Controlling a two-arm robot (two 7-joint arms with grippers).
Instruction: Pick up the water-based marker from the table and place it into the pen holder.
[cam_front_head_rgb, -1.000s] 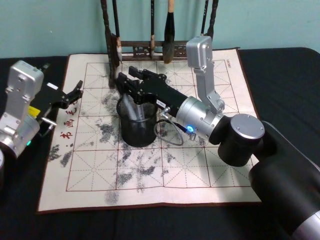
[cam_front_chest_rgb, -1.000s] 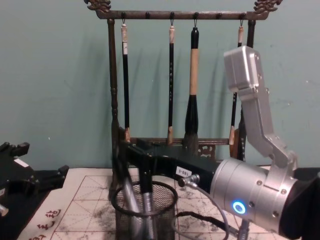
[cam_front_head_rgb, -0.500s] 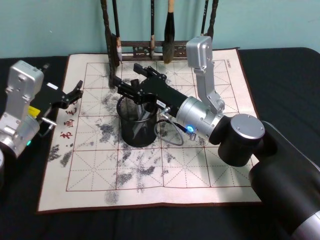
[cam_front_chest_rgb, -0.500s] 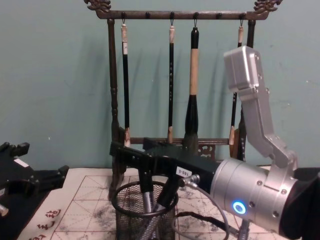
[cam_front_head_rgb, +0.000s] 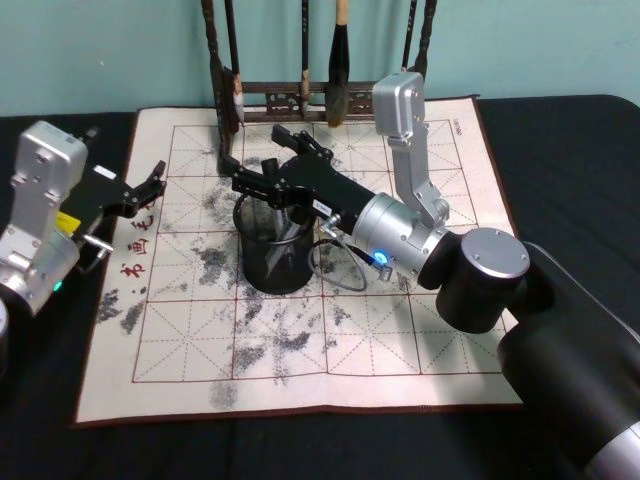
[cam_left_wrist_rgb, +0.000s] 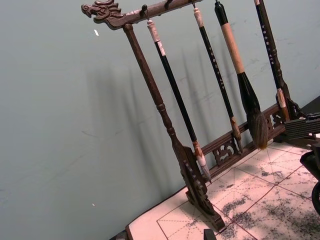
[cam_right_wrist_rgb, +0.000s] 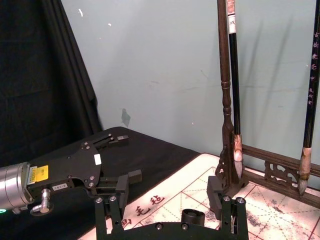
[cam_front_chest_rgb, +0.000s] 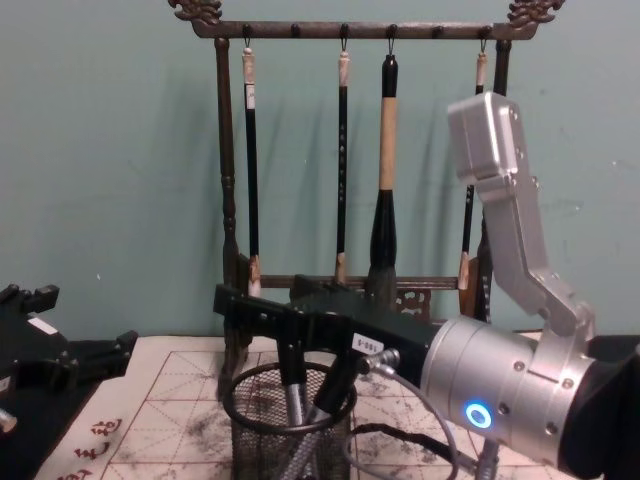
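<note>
Hovering over the black mesh pen holder on the ink-stained grid mat, the right pincer has its jaws spread apart and empty. The grey water-based marker leans inside the holder. The left pincer, open, rests at the mat's left edge, before the brush rack.

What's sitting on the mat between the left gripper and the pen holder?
Nothing stands there. In the head view, the stretch from the left gripper to the pen holder is bare mat, carrying just ink smudges and red characters.
</note>
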